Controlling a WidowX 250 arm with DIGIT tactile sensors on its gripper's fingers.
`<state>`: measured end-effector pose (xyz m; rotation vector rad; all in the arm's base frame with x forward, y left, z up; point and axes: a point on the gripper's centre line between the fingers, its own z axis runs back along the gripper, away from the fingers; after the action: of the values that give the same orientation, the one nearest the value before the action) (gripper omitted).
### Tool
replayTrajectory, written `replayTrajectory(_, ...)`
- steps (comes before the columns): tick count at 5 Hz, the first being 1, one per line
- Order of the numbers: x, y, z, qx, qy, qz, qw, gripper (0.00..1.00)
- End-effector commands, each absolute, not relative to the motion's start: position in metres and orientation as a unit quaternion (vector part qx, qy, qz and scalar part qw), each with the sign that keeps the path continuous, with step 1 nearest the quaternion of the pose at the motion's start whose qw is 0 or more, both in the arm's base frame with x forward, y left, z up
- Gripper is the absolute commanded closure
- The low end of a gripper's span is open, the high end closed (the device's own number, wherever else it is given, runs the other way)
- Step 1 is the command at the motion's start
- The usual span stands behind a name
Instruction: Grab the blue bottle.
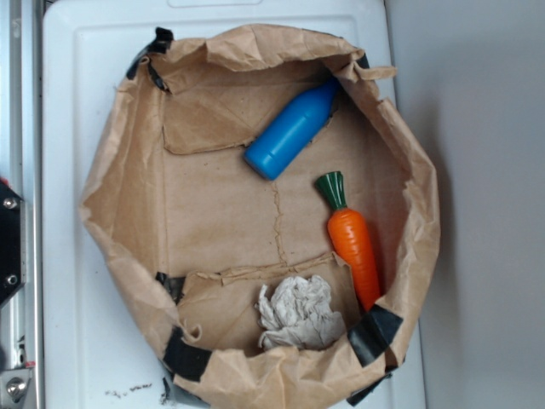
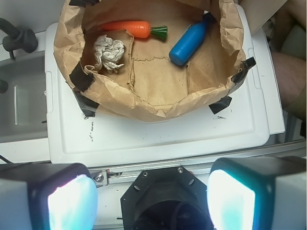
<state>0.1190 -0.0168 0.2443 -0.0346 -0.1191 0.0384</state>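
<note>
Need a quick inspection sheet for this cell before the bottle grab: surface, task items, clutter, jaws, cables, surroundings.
Surface: white plastic tray holding a brown paper bag rolled down into an open basin, black tape at its corners.
Job's things: blue bottle lying on its side on the bag floor, neck against the bag wall, nothing touching its body.
Clutter: toy carrot lying apart from the bottle; crumpled paper wad in the bag's near corner.
Grippers: gripper well short of the bag, over the tray's edge; jaws spread wide, holding nothing.
Cables: nothing seen.
Surroundings: grey sink basin beside the tray in the wrist view; metal rail in the exterior view.
</note>
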Motion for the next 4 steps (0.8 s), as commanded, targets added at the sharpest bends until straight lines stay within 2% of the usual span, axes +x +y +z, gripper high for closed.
replayTrajectory(1,0.119,-0.017,0.244,-0.017,-0.06,0.019,0.998,0.0)
replayTrajectory(2,0.132,-0.01,0.239,-0.023,-0.085,0.015,0.996,0.0)
replayTrajectory(4,0.135,0.004,0.224,-0.014,-0.092,0.037,0.995,0.0)
